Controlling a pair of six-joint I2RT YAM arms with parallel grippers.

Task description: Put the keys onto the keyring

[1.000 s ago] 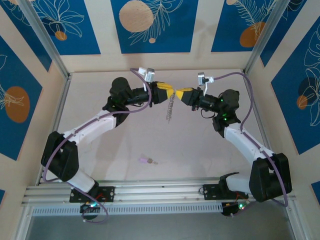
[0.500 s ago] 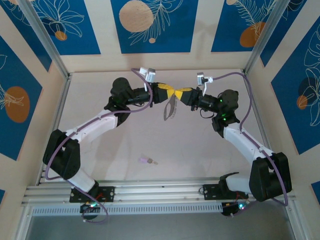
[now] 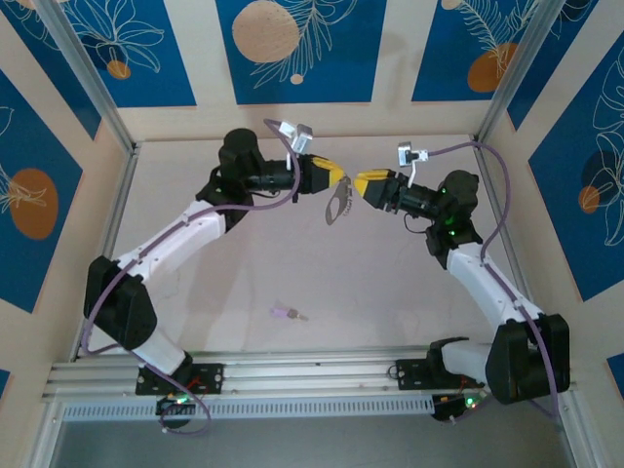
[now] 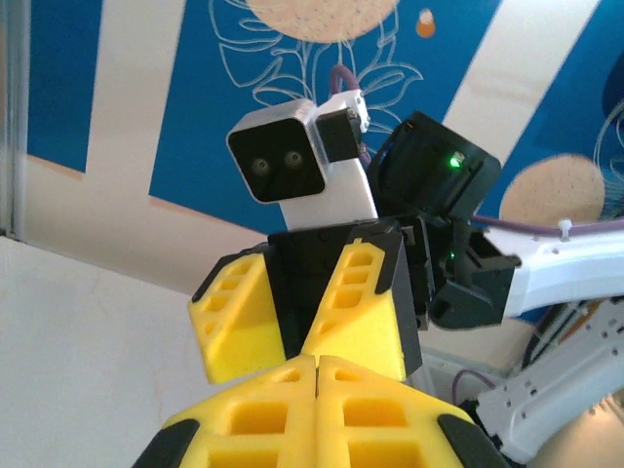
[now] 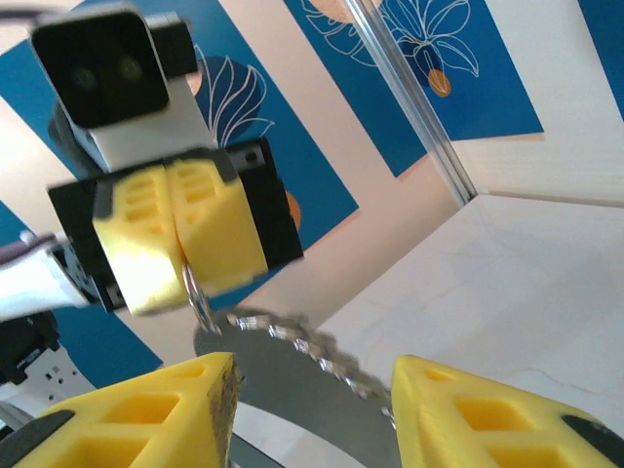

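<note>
Left claw is clamped on the keyring, which dangles above the worktop. The right wrist view shows the ring's wire pinched between its pads. Right claw faces it, fingers apart. From above, the purple-headed key lies on the worktop, well apart.

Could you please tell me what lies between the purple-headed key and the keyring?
In the top view, bare table lies between the key and the keyring, which hangs from the left pincer.

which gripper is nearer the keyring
Left. The left gripper is shut on the keyring, which hangs from it; the right gripper is open just beside it.
</note>
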